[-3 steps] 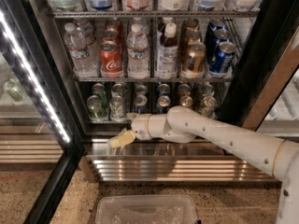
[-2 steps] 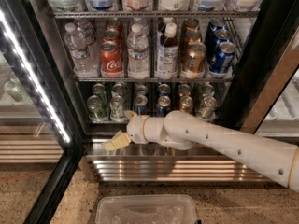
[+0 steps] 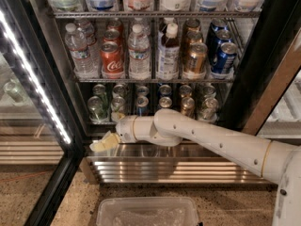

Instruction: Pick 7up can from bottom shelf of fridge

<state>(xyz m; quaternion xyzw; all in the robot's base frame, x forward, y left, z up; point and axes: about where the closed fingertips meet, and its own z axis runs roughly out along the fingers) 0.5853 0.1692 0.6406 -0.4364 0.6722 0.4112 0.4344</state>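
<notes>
The fridge (image 3: 263,55) stands open, with its ribbed steel base (image 3: 178,171) below. The bottom shelf (image 3: 101,123) holds rows of small cans. The green 7up can (image 3: 96,108) stands at the shelf's front left, with another green can behind it. My white arm reaches in from the right across the front of this shelf and hides some cans in the middle. My gripper (image 3: 104,142), cream-coloured, sits below and just in front of the shelf's left end, a little under the 7up can and apart from it. It holds nothing that I can see.
The glass door (image 3: 19,102) with its white LED strip (image 3: 37,84) stands open at left. The shelf above holds water bottles, a Coke can (image 3: 112,60), gold cans (image 3: 194,60) and blue cans (image 3: 224,55). A clear plastic tub (image 3: 146,213) lies on the floor in front.
My gripper has moved to the left along the front of the bottom shelf, towards the door edge. The cans have not moved.
</notes>
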